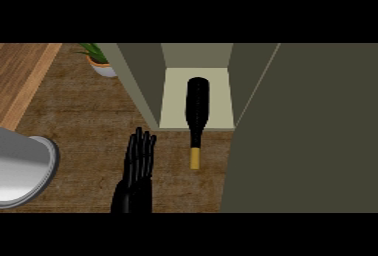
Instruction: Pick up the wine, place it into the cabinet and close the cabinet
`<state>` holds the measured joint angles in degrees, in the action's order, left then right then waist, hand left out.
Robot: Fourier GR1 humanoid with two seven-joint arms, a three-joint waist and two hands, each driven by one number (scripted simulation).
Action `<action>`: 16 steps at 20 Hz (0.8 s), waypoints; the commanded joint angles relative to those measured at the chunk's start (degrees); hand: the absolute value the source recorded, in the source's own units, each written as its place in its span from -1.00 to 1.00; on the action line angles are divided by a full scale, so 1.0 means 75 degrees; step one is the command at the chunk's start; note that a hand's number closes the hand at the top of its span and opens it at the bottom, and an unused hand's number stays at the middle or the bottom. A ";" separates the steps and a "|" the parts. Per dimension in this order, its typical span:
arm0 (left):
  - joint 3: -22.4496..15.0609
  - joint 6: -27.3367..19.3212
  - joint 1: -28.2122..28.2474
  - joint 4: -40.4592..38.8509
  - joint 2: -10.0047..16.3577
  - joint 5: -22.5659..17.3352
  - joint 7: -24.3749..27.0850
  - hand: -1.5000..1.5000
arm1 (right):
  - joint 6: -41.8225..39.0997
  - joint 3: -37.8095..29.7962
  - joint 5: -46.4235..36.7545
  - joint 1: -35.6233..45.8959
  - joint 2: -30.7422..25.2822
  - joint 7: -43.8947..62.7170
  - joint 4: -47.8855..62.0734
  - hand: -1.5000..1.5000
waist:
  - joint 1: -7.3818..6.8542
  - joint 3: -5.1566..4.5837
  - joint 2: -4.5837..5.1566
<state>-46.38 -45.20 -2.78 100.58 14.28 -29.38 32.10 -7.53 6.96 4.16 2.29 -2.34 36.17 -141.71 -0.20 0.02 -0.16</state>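
A black glass wine bottle [197, 100] lies with its body inside an open grey-green box cabinet [148, 75], its neck out over the brown wooden tabletop [81, 115]. The cabinet's flat door [303, 130] stands at its right. A white-potted green plant [100, 62] sits left of the cabinet; a round grey metal pot [22, 170] sits at the tabletop's left edge

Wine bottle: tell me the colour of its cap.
Yellow-gold cap on a black bottle, seen in the head view.

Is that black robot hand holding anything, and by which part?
Nothing is held. The left robot hand is open, not touching the wine bottle, which lies partly inside the cabinet.
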 commanded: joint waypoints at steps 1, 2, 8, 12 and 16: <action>-0.0166 0.0371 0.0680 0.0876 0.0743 0.0121 -0.0020 -1.00 | -0.0284 0.0168 0.0961 -0.0516 0.0063 0.0056 -0.0346 1.00 | 0.0000 0.0003 -0.0001; 0.0179 0.0623 0.0417 0.0802 0.0797 -0.0098 -0.0271 -1.00 | -0.0191 0.0269 0.0938 -0.0035 -0.0015 0.0593 -0.0530 1.00 | 0.0010 -0.0003 0.0006; 0.0815 0.1856 0.1369 0.1542 0.1969 -0.0568 -0.0084 -1.00 | -0.0656 0.0240 0.1107 -0.0450 -0.0313 0.0709 -0.0993 1.00 | 0.0030 -0.0002 0.0003; 0.1133 0.2063 0.1960 0.2467 0.2585 -0.0639 -0.0211 -1.00 | -0.0744 0.0547 0.1076 -0.0631 -0.0080 0.0404 -0.0642 1.00 | -0.0008 0.0001 -0.0004; 0.1711 0.2385 0.2077 0.2218 0.2621 -0.0980 0.0009 -1.00 | -0.0551 0.1416 0.1456 -0.1066 0.0275 0.1083 -0.0873 1.00 | 0.0018 -0.0005 -0.0007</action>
<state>-37.29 -29.56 10.97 115.97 31.81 -34.50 31.98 -12.35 14.59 6.84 -1.93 -1.48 39.89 -141.71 -0.17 0.00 -0.18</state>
